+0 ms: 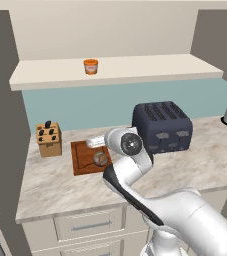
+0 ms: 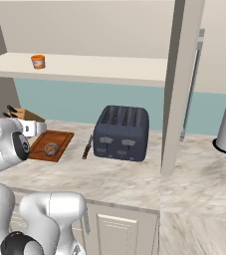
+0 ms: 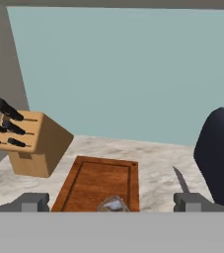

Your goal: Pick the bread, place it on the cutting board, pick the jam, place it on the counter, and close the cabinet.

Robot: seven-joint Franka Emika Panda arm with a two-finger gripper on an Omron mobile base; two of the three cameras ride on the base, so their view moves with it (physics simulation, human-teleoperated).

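Your gripper [image 3: 111, 201] hangs wide open, holding nothing, just above the cutting board [image 1: 85, 157], where the bread [image 1: 101, 159] sits. The jam [image 1: 90, 66] waits on the cabinet [image 1: 115, 70] shelf above; you risk clipping that shelf edge reaching up.

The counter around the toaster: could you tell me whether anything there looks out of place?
A knife lies loose on the counter between the cutting board and the toaster, not in the knife block. Nothing looks spilled or damaged.
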